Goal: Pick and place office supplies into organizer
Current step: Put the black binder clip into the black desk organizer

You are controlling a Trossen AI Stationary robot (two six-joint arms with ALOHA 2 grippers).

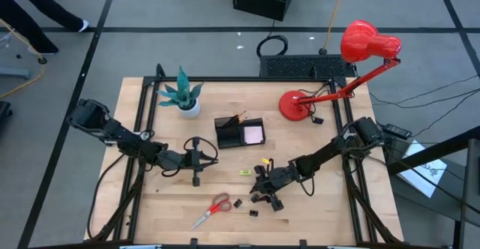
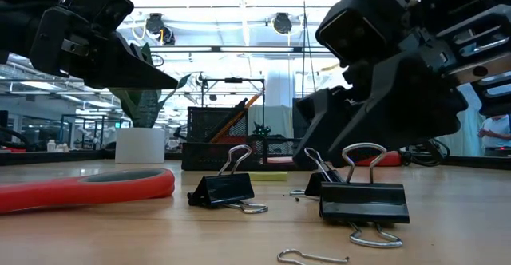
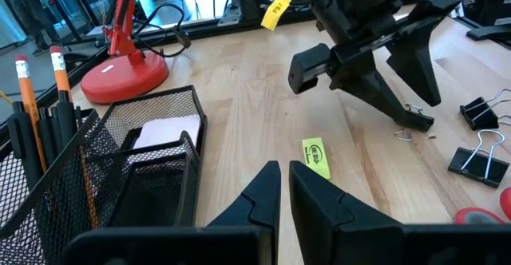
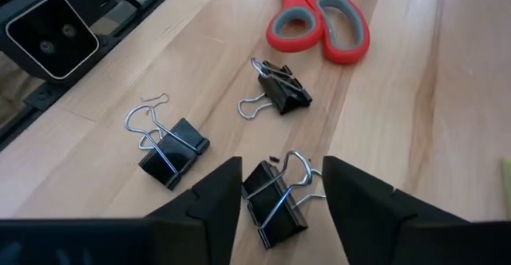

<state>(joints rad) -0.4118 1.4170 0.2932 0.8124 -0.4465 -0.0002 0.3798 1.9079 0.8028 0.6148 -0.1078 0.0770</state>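
I've got the right gripper (image 4: 281, 191) low over the front-centre of the worktop (image 1: 315, 204), fingers spread with one binder clip (image 4: 275, 197) lying between them, not yet gripped. So I'm at the pick step for that clip. Two more clips (image 4: 170, 149) and the red-handled scissors (image 4: 321, 27) lie nearby. The mesh organizer (image 1: 240, 132) sits mid-worktop toward the back, pencils and pink pad already in it. Next I'd squeeze on the clip body, then lift. Left gripper (image 3: 284, 187) waits pinched closed and empty near the organizer.

Red desk lamp (image 1: 352, 61), potted teal plant (image 1: 183, 95), black keyboard (image 1: 307, 67), wooden table (image 1: 322, 204)
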